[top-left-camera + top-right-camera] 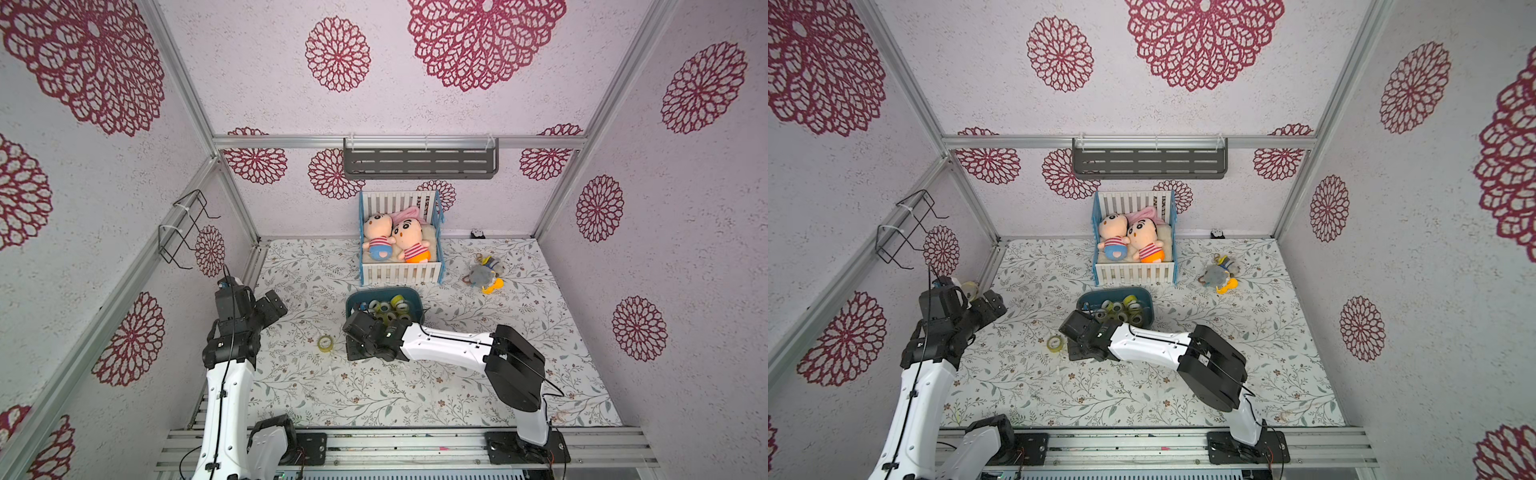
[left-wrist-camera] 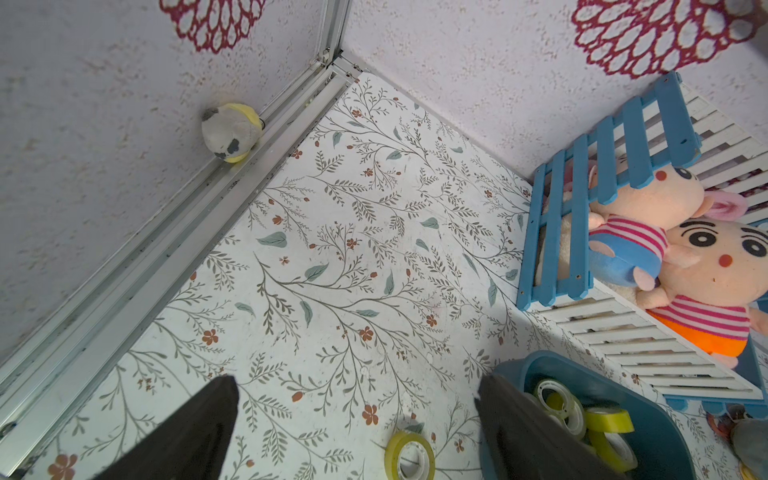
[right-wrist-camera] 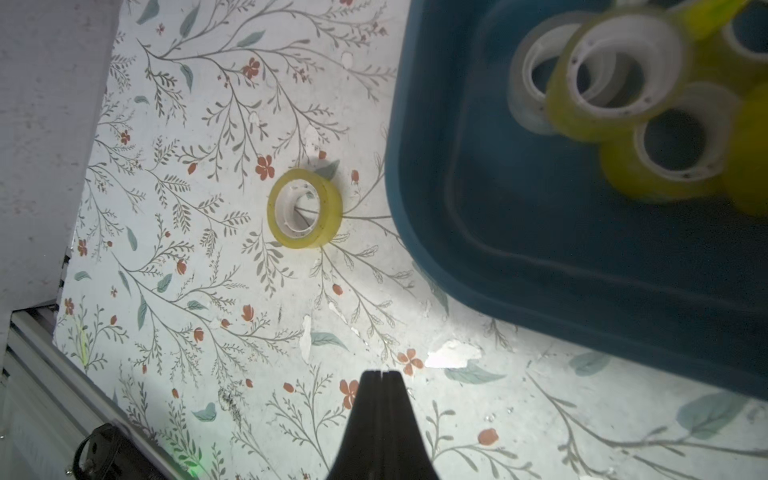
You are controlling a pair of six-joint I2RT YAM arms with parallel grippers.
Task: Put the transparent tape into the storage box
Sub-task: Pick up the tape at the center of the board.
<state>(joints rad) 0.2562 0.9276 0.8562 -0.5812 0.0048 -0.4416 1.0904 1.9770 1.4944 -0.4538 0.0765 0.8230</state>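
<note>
One yellowish transparent tape point(image 1: 325, 343) point(image 1: 1055, 343) roll lies flat on the floral table, just left of the dark teal storage box point(image 1: 409, 294) point(image 1: 1142, 293). Several more tape rolls point(image 1: 388, 309) point(image 3: 623, 70) lie inside the box. In the right wrist view my right gripper point(image 3: 381, 374) is shut with nothing between its fingers, above the table beside the box point(image 3: 519, 232), with the loose tape point(image 3: 305, 208) apart from it. My left gripper point(image 2: 356, 380) is open and empty at the left, with the tape point(image 2: 409, 456) and the box point(image 2: 648, 399) ahead of it.
A white-and-blue toy crib point(image 1: 401, 272) with two dolls stands behind the box. A grey slotted shelf point(image 1: 419, 162) hangs on the back wall and a wire rack point(image 1: 183, 228) on the left wall. A plush toy point(image 1: 484, 276) lies at the right. A small plush ball point(image 2: 230, 131) rests on the left rail.
</note>
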